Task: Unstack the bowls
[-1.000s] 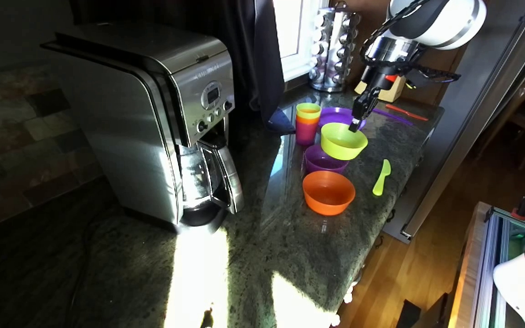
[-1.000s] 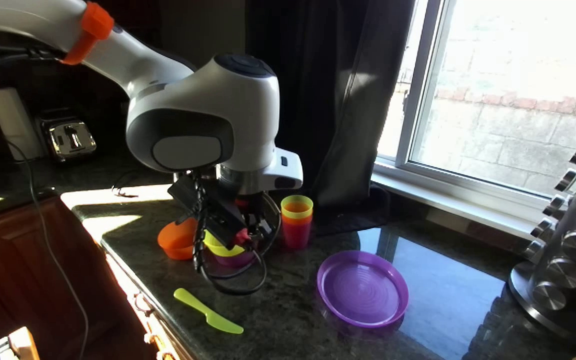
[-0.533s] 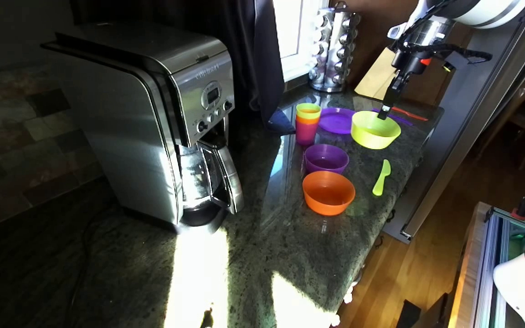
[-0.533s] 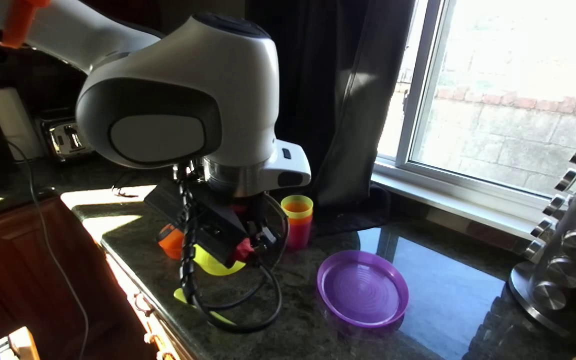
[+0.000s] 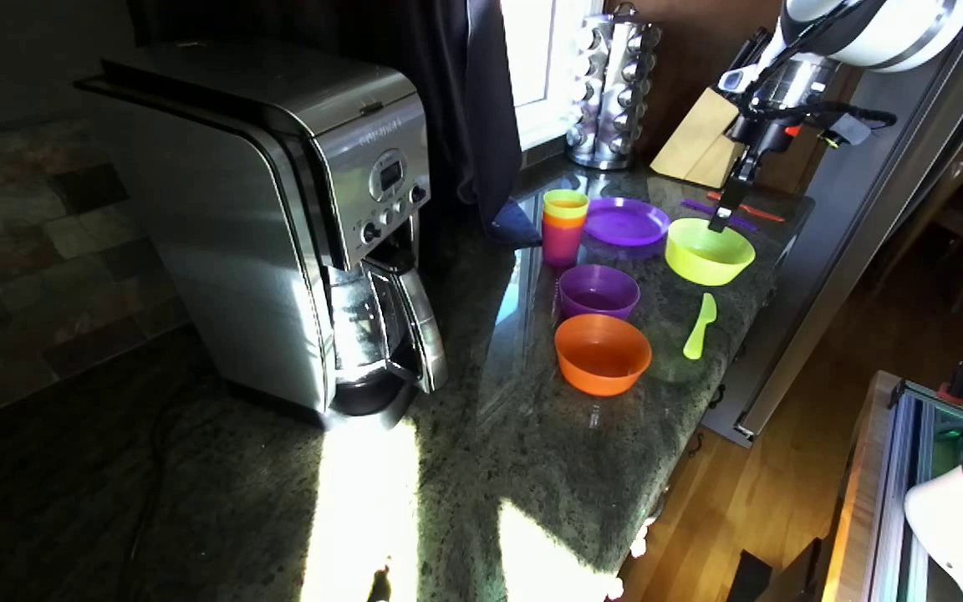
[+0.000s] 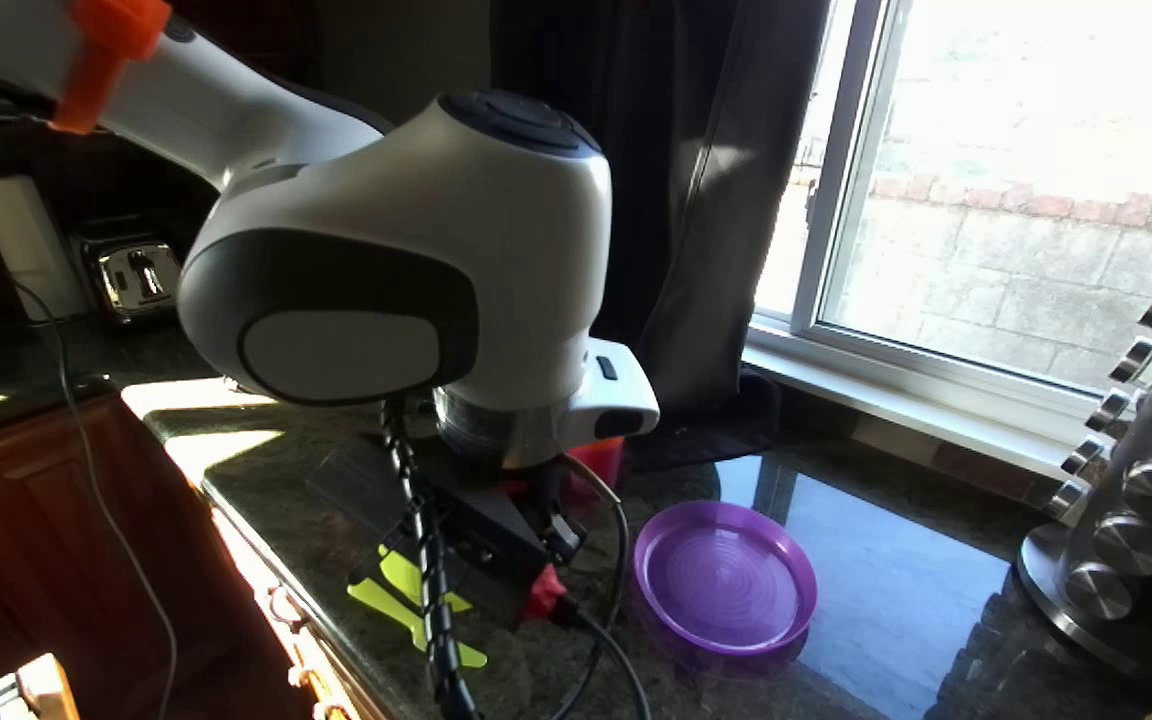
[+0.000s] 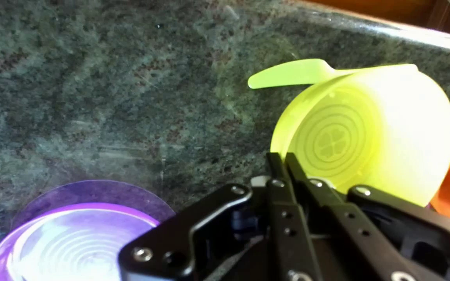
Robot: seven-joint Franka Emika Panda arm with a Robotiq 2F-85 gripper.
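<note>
Hanging from end effector (image 7: 282, 155): green bowl (image 7: 359, 130)

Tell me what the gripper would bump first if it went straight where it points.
The gripper holds the green bowl, which would probably touch the counter first, or maybe the green knife; depth is unclear.

Bright window (image 6: 1016, 210) beside dark curtain (image 6: 676, 210)

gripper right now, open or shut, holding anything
Gripper: closed, holding the lime green bowl by its rim.
</note>
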